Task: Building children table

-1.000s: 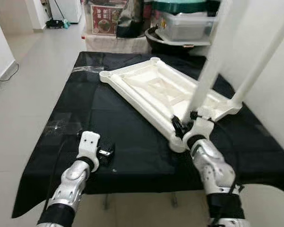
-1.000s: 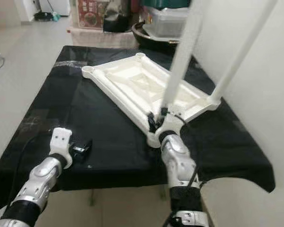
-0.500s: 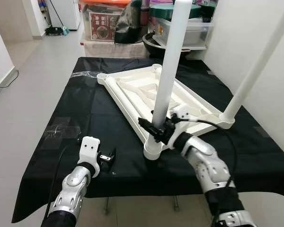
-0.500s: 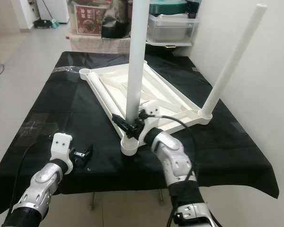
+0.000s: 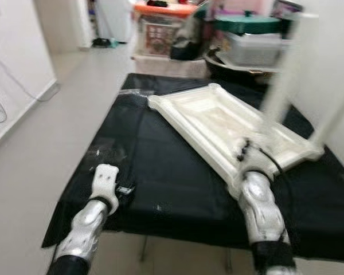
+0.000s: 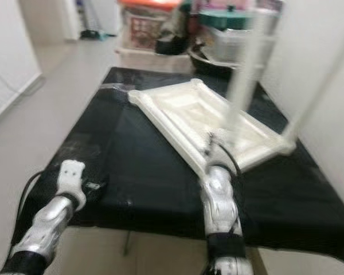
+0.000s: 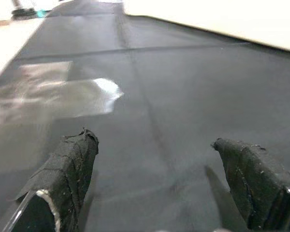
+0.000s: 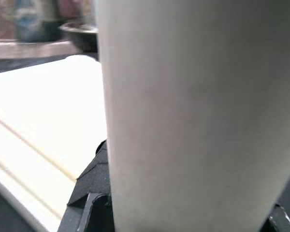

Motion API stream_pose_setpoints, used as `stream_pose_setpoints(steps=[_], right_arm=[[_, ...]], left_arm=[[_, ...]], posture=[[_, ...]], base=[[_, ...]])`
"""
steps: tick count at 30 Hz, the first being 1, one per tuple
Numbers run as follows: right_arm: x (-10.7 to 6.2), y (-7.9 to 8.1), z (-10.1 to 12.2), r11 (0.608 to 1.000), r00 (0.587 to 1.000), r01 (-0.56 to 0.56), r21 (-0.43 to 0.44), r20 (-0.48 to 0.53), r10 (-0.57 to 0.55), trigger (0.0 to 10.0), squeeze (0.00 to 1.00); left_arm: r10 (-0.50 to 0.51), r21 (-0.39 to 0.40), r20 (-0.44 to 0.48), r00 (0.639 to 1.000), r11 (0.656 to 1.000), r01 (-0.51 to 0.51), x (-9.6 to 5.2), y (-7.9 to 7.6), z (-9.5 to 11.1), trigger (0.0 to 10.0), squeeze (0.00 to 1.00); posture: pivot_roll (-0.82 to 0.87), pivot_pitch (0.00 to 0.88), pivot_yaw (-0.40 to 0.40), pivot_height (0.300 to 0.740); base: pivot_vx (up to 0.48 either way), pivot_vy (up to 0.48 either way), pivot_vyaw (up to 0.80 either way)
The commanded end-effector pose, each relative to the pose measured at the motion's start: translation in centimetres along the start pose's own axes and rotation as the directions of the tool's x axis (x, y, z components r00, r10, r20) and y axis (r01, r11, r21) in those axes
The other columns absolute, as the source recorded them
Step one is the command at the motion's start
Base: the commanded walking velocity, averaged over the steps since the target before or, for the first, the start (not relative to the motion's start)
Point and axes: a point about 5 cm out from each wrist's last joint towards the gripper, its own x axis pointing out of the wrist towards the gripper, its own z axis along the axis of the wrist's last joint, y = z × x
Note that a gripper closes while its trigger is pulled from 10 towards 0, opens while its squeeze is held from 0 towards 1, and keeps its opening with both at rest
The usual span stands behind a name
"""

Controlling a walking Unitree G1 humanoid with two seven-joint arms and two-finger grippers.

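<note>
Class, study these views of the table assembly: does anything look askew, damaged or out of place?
Nothing looks damaged. The white tabletop lies upside down, skewed across the black cloth, as assembly needs. The right gripper holds a leg at its near corner.

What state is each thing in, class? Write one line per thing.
Table top: upside down on the black cloth.
Near leg: standing upright in its corner, gripped low down.
Right gripper: jaws shut on near leg.
Left gripper: jaws open, empty, low above the cloth.
</note>
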Motion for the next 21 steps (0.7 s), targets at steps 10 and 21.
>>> stream_pose_setpoints(steps=[10,21], right_arm=[[0.3,2.0,1.0,0.973,0.976,-0.216,0.075,0.007,0.216,10.0,0.92],[-1.1,3.3,4.1,0.503,0.503,-0.862,0.056,0.211,0.838,10.0,0.0]], left_arm=[[-0.013,0.018,-0.007,1.0,1.0,0.013,0.9,0.0,0.4,10.0,0.0],[-0.031,0.015,-0.019,0.999,0.999,0.032,0.4,-0.7,-0.4,10.0,0.0]], posture=[[0.09,0.0,-0.087,0.74],[0.1,0.0,-0.084,0.74]], base=[[0.0,0.0,0.0],[0.0,0.0,0.0]])
